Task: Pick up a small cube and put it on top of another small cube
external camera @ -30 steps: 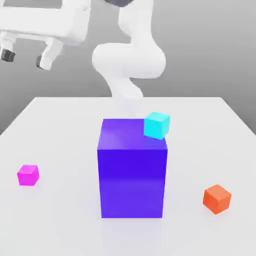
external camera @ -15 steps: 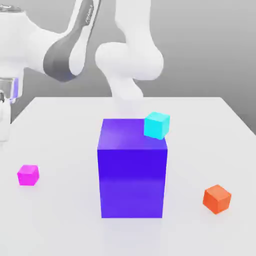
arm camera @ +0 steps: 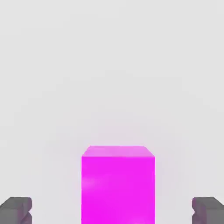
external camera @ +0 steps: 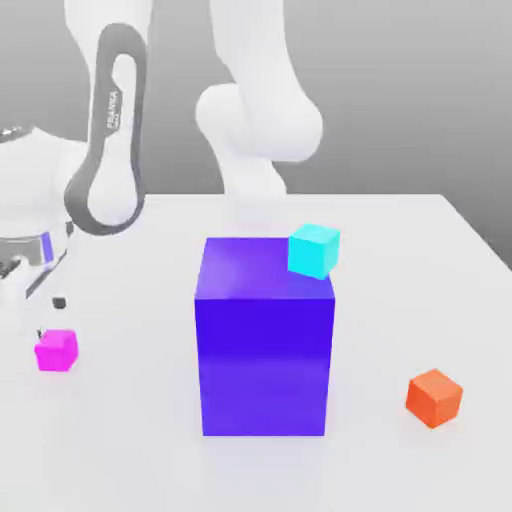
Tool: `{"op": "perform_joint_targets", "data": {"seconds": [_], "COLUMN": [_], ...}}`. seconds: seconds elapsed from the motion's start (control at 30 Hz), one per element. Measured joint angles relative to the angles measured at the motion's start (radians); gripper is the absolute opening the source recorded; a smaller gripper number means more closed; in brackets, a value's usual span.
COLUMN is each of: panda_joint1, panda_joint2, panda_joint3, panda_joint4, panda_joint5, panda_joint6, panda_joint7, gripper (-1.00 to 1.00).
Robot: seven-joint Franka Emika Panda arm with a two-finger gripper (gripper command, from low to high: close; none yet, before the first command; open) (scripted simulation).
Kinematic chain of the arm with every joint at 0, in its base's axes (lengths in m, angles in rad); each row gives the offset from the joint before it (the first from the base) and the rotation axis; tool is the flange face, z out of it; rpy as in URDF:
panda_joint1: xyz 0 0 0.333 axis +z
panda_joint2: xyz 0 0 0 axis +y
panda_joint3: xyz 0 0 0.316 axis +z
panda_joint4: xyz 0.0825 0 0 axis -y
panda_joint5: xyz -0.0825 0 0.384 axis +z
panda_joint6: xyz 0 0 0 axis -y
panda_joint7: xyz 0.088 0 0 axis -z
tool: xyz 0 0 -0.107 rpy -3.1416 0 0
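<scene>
The small magenta cube (external camera: 56,351) lies on the white surface (external camera: 120,430) at the exterior view's left. The hand view shows it (arm camera: 117,186) between the tool (arm camera: 111,211)'s wide-open fingertips (arm camera: 16,210), ungripped. The exterior view adds the blue-violet block (external camera: 265,350), cyan cube (external camera: 314,250) and orange-red cube (external camera: 434,397).

small cube (external camera: 56,351) magenta-pink, big block (external camera: 264,340) blue-violet, other cubes cyan (external camera: 314,250) and orange-red (external camera: 434,398), table (external camera: 130,440) plain white

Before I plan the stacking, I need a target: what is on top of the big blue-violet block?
A cyan cube shows at the block's far top corner on the exterior view's right; whether it rests there or stands behind is unclear.
</scene>
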Motion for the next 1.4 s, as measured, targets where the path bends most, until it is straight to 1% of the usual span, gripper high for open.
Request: {"op": "perform_joint_targets", "data": {"seconds": [0.17, 0.2, 0.43, 0.57, 0.77, 0.87, 1.07, 1.4], "panda_joint1": [-0.041, -0.046, -0.048, -0.032, -0.014, 0.01, 0.074, 0.221], "panda_joint2": [0.124, 0.141, 0.14, 0.055, -0.081, -0.061, 0.029, 0.199], "panda_joint3": [0.049, 0.054, 0.055, 0.035, 0.0, 0.022, 0.069, 0.106], "panda_joint4": [0.022, 0.024, 0.024, 0.01, -0.014, 0.067, 0.28, 0.642], "panda_joint5": [0.035, 0.037, 0.034, 0.012, -0.069, -0.059, -0.05, -0.097], "panda_joint6": [0.098, 0.111, 0.112, 0.045, -0.069, -0.128, -0.247, -0.443], "panda_joint7": [-0.03, -0.032, -0.029, -0.008, 0.051, 0.087, 0.196, 0.432], "gripper": [0.0, -1.0, -1.0, -1.0, -1.0, -1.0, -1.0, -1.0]}}
